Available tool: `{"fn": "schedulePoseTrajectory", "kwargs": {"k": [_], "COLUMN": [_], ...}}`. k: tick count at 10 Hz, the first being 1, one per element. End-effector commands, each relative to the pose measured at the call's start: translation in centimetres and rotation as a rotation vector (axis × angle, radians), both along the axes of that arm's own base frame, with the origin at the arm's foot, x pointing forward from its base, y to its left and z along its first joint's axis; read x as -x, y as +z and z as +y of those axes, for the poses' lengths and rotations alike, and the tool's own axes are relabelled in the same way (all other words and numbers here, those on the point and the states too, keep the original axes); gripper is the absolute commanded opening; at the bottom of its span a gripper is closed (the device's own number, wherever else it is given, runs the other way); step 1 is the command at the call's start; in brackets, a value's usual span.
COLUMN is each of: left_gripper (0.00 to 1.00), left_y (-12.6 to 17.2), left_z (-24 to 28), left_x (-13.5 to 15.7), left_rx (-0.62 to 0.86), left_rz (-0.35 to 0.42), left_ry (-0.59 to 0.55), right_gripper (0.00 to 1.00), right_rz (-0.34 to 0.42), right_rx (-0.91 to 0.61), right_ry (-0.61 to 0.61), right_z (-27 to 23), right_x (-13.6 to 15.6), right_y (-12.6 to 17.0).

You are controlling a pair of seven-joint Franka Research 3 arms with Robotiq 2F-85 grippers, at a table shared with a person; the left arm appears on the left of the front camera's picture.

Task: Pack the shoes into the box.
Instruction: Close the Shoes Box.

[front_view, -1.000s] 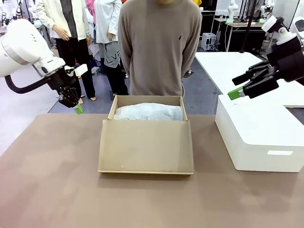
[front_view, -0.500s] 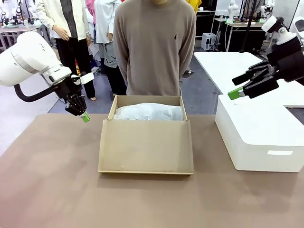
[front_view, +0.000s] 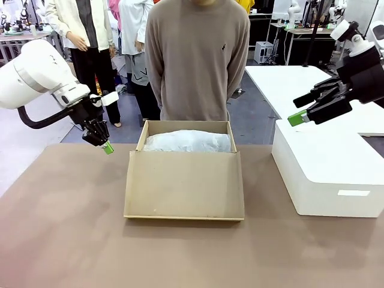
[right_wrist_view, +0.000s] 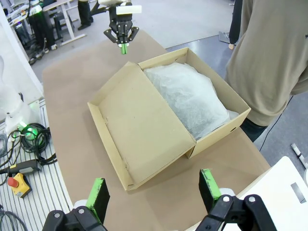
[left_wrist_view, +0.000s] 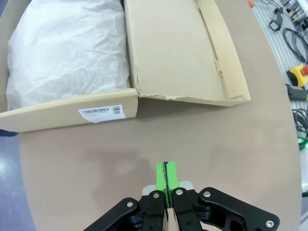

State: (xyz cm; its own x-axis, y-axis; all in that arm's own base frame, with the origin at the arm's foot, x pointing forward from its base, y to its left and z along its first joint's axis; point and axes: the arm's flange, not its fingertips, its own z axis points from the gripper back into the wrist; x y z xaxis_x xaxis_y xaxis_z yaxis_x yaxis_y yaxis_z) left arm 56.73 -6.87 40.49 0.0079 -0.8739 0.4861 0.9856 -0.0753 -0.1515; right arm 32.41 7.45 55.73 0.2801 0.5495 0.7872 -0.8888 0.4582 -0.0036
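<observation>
Front view has my left fingers [front_view: 107, 147] pinched shut on nothing beside the open box [front_view: 185, 186] on the bench [front_view: 60, 228], right fingers [front_view: 295, 119] spread wide and empty, and I fear a careless reach would snag its tissue [front_view: 187, 141].

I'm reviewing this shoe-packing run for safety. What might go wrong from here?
1. The crumpled white tissue paper mounds high in the tan cardboard box, so the hinged flap lid may not close flat over it.
2. The left gripper, shut, hangs near the box's left wall; a sideways move might shove the box.
</observation>
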Motion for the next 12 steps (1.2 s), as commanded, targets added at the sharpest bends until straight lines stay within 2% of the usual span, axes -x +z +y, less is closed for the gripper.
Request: {"fn": "schedulePoseTrajectory", "kwargs": {"k": [1, 3, 9, 10, 12], "left_gripper": [0.00, 0.00, 0.00, 0.00, 0.00], "left_y": [-0.5, -1.8, -4.5, -4.8, -5.4], "left_z": [0.2, 0.2, 0.0, -0.1, -0.8], "left_x": [-0.2, -0.9, -2.7, -2.8, -2.4], "left_rx": [0.023, 0.086, 0.156, 0.162, 0.140], "left_rz": [0.035, 0.125, 0.305, 0.298, 0.227], "left_ry": [-0.009, -0.043, -0.089, -0.079, -0.056], "right_gripper": [1.00, 1.00, 1.00, 1.00, 1.00], "right_rz": [-0.015, -0.015, -0.015, -0.015, -0.015], "right_rx": [-0.020, -0.020, -0.020, -0.020, -0.020], "right_ry": [0.026, 0.026, 0.026, 0.026, 0.026], "right_z": [0.0, 0.0, 0.0, 0.0, 0.0], "right_x": [-0.4, -0.4, -0.4, -0.4, -0.4], "right_y": [-0.1, -0.1, -0.1, -0.1, -0.1]}}
